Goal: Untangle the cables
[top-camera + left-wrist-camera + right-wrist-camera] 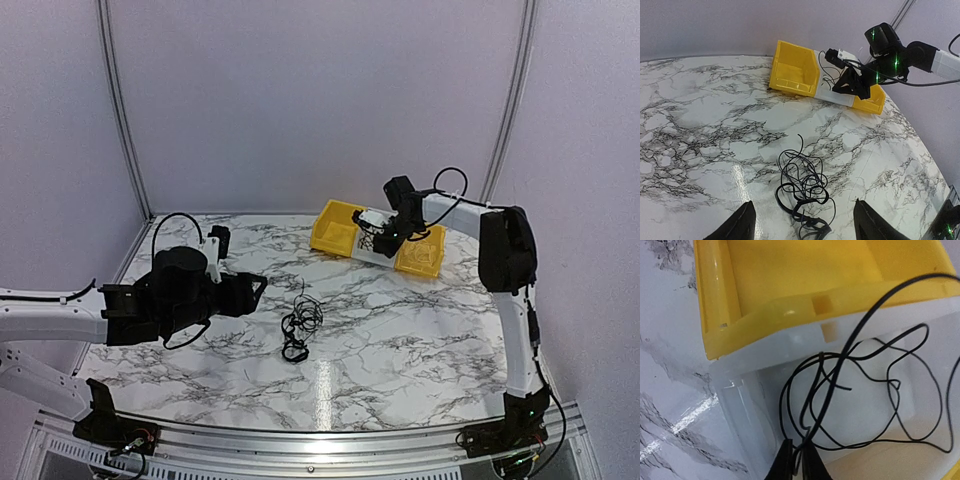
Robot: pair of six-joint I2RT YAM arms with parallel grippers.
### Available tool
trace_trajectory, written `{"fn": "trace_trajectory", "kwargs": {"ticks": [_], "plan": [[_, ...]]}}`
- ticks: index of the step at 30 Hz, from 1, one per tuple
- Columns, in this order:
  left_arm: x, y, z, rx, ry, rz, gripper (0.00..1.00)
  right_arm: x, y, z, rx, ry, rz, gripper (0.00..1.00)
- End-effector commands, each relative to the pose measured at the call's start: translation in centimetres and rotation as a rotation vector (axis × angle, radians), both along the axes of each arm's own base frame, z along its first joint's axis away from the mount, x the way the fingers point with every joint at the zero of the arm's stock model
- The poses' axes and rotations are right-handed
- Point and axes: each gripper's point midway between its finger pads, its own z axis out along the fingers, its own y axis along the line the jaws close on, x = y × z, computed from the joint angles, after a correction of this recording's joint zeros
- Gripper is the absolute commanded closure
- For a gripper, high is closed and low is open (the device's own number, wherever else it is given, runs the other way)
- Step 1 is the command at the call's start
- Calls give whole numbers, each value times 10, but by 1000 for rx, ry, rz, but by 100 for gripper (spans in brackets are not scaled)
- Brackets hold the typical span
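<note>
Nearest the arm bases, the left gripper (803, 210) hangs high over the marble table (420, 340) with its fingers spread wide and nothing between them, pointing toward 3 o'clock in the top view. Just ahead of it lies the tangle (801, 182), a small knot of thin black loops resting on the table near its middle; one free end trails off toward 12 o'clock. Farther back, at about 1 o'clock from the tangle, a white bin (765, 345) sits between two yellow bins (335, 230). The right gripper (797, 460) is poised over it, fingertips pressed together on a separate strand (821, 356) whose loops droop into the white bin. The pinch looks slight, right at the tips, so the wire could slide out early, and if the hand is off centre part of the strand could drape over the bin's rim instead of inside. The strand crosses itself several times, so a loop could catch on a finger as the jaws part and be dragged back out. At the near side, the loops lie stacked so closely that a closing grip may take several wires at once and tighten the knot instead of freeing one.
</note>
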Motion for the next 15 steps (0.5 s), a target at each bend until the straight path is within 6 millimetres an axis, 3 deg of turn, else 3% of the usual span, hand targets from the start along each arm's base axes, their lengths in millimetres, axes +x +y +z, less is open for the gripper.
{"fn": "trace_trajectory", "kwargs": {"ticks": [1,8,11,15], "plan": [[0,-4,3,-10,-16,-12,30,-1,-4,42,-15,-68,-8,83],[-2,4,0,-7,-16,7,30,-19,-7,124,29,-146,6,61],[-3,7,-9,12,6,18,30,-26,-5,139,56,-155,21,56],[-1,4,-17,48,41,17,30,-22,-1,133,75,-137,8,57]]}}
